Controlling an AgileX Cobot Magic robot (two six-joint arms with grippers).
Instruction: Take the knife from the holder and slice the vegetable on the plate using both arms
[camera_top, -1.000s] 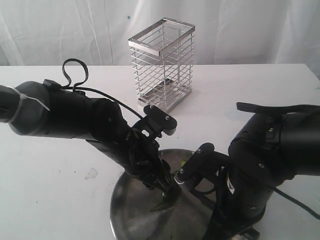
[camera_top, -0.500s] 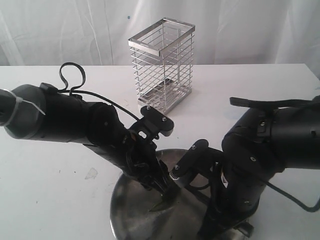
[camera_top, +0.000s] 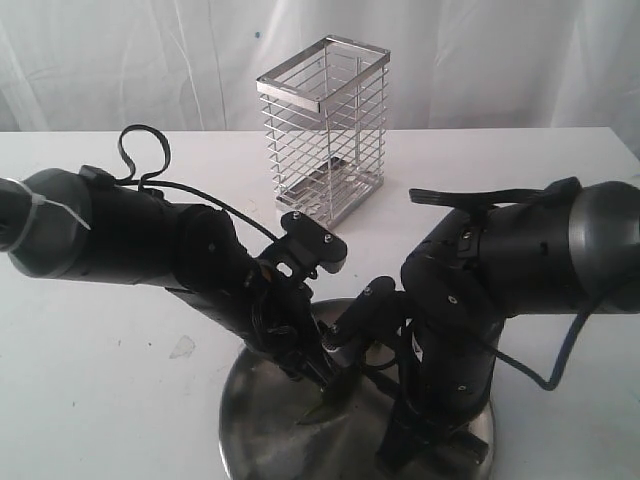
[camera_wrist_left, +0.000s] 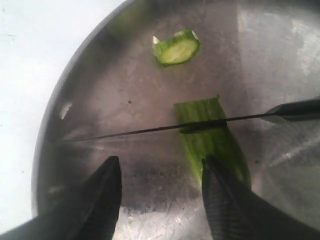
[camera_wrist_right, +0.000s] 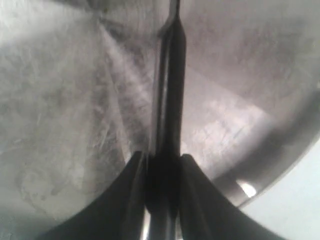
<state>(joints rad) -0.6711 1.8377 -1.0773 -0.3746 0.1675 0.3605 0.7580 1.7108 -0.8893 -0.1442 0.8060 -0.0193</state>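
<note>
Steel of the plate (camera_top: 255, 440) fills the nearest part of the exterior view, and both arms are bent down over it. In the right wrist view the right fingers (camera_wrist_right: 161, 165) are seen closed tight on the dark handle of the knife (camera_wrist_right: 170, 95), whose length runs straight away from them across the plate. In the left wrist view the blade (camera_wrist_left: 150, 131) is seen edge-on as a thin dark line laid squarely across the long axis of the vegetable (camera_wrist_left: 212, 142), close to its cut end; a severed piece (camera_wrist_left: 176, 48) lies apart, further on. The left fingers (camera_wrist_left: 160, 200) are spread wide and hold nothing, one tip touching or nearly touching the vegetable's side, the other well apart on bare steel. The coming stroke is judged to depend on this crossing: a downward press by the right arm, with the vegetable steadied from the left. Whether the blade has already cut through cannot be told. In the exterior view the vegetable is partly hidden by the arms, and the knife is only partly made out. Beyond, on the white bench (camera_top: 90, 390), the holder (camera_top: 323, 128) stands upright, with no knife seen in it.
</note>
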